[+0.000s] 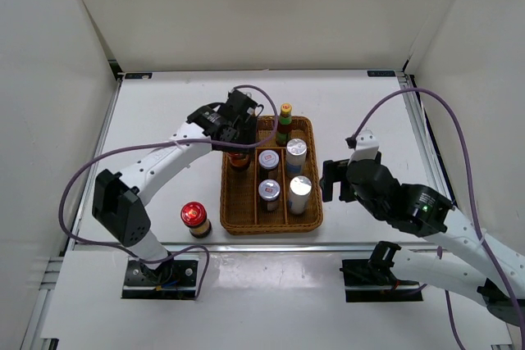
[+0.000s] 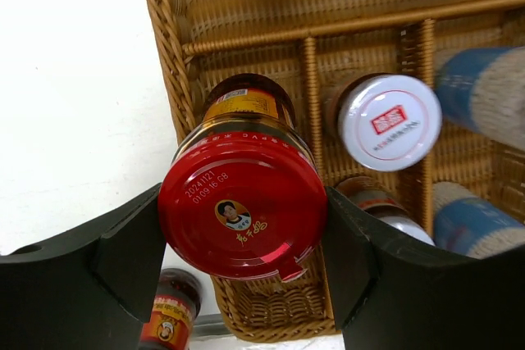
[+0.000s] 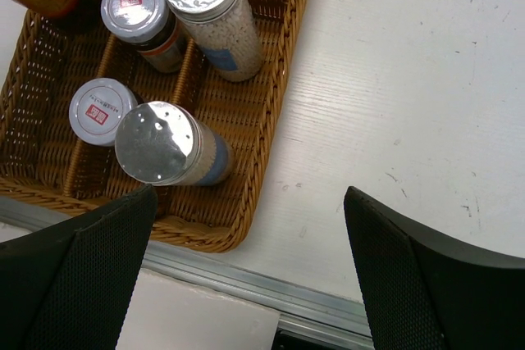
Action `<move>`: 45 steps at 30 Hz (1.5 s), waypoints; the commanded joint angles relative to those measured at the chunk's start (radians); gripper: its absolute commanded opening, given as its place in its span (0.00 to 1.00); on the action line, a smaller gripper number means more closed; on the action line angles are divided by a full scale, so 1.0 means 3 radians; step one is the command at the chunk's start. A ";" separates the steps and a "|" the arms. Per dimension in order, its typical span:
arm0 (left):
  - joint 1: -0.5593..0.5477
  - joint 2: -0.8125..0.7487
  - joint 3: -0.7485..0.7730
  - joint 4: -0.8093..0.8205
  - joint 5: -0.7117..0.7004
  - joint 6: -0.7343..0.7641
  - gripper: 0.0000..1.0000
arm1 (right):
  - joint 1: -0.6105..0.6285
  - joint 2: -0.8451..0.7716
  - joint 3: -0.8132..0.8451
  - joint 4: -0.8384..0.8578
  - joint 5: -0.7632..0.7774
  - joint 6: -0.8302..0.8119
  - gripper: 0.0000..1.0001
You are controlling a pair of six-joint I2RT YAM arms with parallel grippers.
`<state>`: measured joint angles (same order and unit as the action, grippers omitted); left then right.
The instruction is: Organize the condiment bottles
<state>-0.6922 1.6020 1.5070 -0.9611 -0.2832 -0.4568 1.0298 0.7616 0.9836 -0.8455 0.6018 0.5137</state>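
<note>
Over the left-hand column of the wicker tray (image 1: 232, 223), the left gripper (image 2: 242, 227) has its jaws closed tight against the lid of a red-lidded jar (image 2: 242, 202), with one black finger (image 2: 123, 260) pressed on each side. That jar is upright, its base down inside the column toward the tray's far end. Whether it touches the wicker floor I cannot tell.

A second red-lidded jar (image 1: 194, 217) stands upright on the table (image 1: 180, 96) just outside the tray's left wall, near the front corner and apart from the rim.

Inside the tray, two grey-lidded jars (image 1: 269, 159) stand one behind the other in the middle column. Two silver-topped cylinders (image 1: 296, 149) stand the same way in the right column. A yellow-capped green bottle (image 1: 285, 120) stands upright at the tray's far end, beyond the jars.

Just off the tray's right wall, near its front corner, the right gripper (image 3: 250, 227) hovers above the table with its jaws spread wide and nothing between them.
</note>
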 commanded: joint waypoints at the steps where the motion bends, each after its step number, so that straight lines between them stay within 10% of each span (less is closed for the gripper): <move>1: 0.0006 -0.0074 -0.0073 0.0391 -0.0155 -0.0068 0.11 | 0.0009 -0.0033 0.0045 -0.0040 0.0085 0.0001 0.98; 7: 0.0006 0.0254 -0.0110 0.0422 -0.0125 -0.0068 0.23 | 0.0009 0.0003 0.0045 -0.0040 0.0085 0.0001 0.98; 9: 0.0006 0.0294 -0.0110 0.0422 -0.0125 -0.0068 0.64 | 0.0009 0.0003 0.0045 -0.0040 0.0085 0.0001 0.98; 13: -0.0029 0.0137 -0.0038 0.0285 -0.0216 0.0019 1.00 | 0.0009 0.0003 0.0045 -0.0040 0.0085 0.0001 0.98; 21: -0.0193 -0.1130 -0.0088 -0.0314 -0.0529 0.0209 1.00 | 0.0009 -0.0028 -0.0027 -0.0040 0.0085 0.0001 0.99; 32: -0.0224 -0.2158 -0.1300 -0.1301 0.0111 -0.1242 1.00 | 0.0009 0.0365 0.0009 0.0200 0.0019 -0.0127 0.99; 45: -0.0224 -0.1981 -0.2067 -0.1016 0.0075 -0.2097 1.00 | 0.0009 0.0427 0.0091 0.0303 -0.0119 -0.0158 0.99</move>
<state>-0.7559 0.9863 0.9360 -1.3148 -0.2928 -1.0206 1.0298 0.9173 0.9836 -0.7853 0.5652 0.4789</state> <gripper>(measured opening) 0.998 0.987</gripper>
